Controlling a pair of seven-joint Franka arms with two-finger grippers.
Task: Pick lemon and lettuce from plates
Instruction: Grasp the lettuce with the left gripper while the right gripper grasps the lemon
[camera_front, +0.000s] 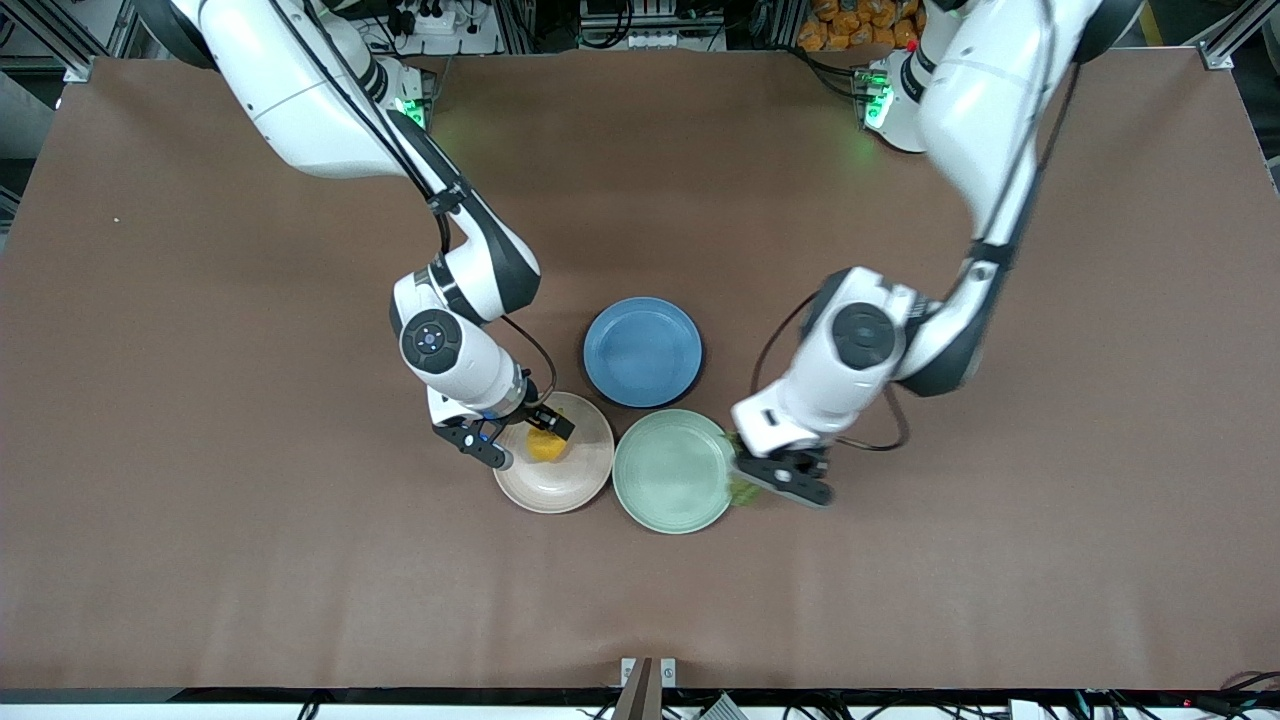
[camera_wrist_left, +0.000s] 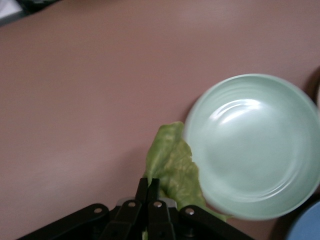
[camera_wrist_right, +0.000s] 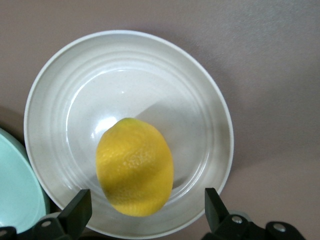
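The lemon (camera_front: 547, 445) lies in the pale pink-beige plate (camera_front: 585, 482); it fills the middle of the right wrist view (camera_wrist_right: 135, 167), with the plate (camera_wrist_right: 200, 100) around it. My right gripper (camera_front: 522, 440) is open over this plate, one finger on each side of the lemon (camera_wrist_right: 146, 200), not touching it. My left gripper (camera_front: 778, 478) is shut on the lettuce (camera_front: 742, 491), a wrinkly green leaf (camera_wrist_left: 172, 162) beside the rim of the mint green plate (camera_front: 670, 470), toward the left arm's end. The gripper's fingers (camera_wrist_left: 154, 182) pinch the leaf's edge. The mint plate's bowl (camera_wrist_left: 255, 145) is bare.
A blue plate (camera_front: 642, 352) sits farther from the front camera, close to both other plates; its edge shows in the left wrist view (camera_wrist_left: 307, 225). The mint plate's rim shows in the right wrist view (camera_wrist_right: 12, 190). Brown table (camera_front: 300, 560) surrounds the plates.
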